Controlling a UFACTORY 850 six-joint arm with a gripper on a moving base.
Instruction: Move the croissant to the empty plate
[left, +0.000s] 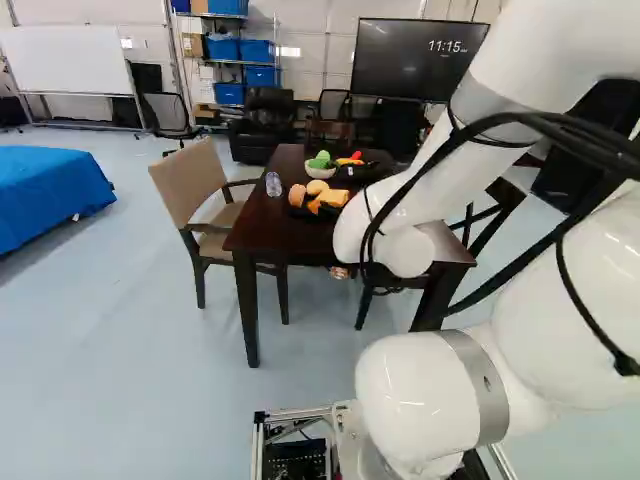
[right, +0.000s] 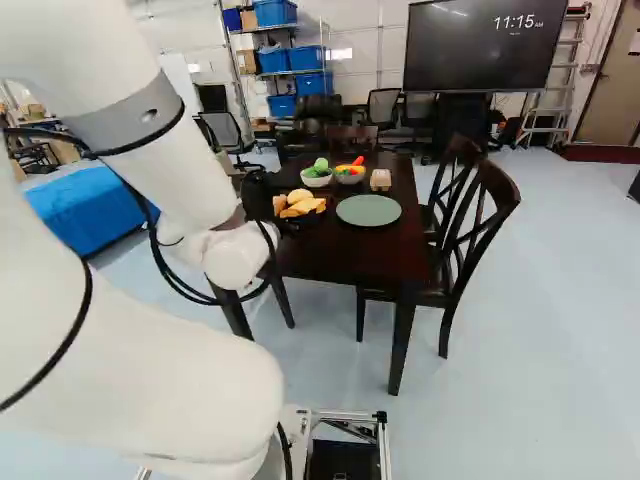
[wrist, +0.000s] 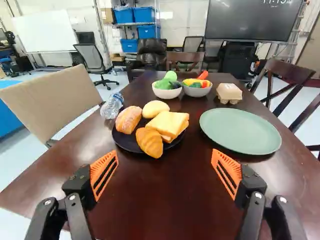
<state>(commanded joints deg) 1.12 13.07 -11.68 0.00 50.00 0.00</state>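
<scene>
My gripper (right: 258, 192) is beside the table's near part in the right base view, partly hidden by the arm. In the wrist view the gripper (wrist: 165, 172) stands wide open over the dark table, nothing between its orange pads. Ahead lies the croissant (wrist: 150, 142), golden brown, on the near edge of a black plate (wrist: 125, 143). Sharing that plate are a long roll (wrist: 128, 120), a round bun (wrist: 155, 108) and a sandwich (wrist: 169, 124) touching the croissant. The empty plate (wrist: 240, 131), pale green, lies apart from the black one, near the egg carton.
A plastic bottle (wrist: 111, 106) lies beside the black plate. Behind stand two bowls, of green food (wrist: 167, 92) and of mixed vegetables (wrist: 197, 91), and an egg carton (wrist: 229, 93). A beige chair (left: 198, 180) and dark chairs (right: 480, 230) flank the table (right: 350, 265).
</scene>
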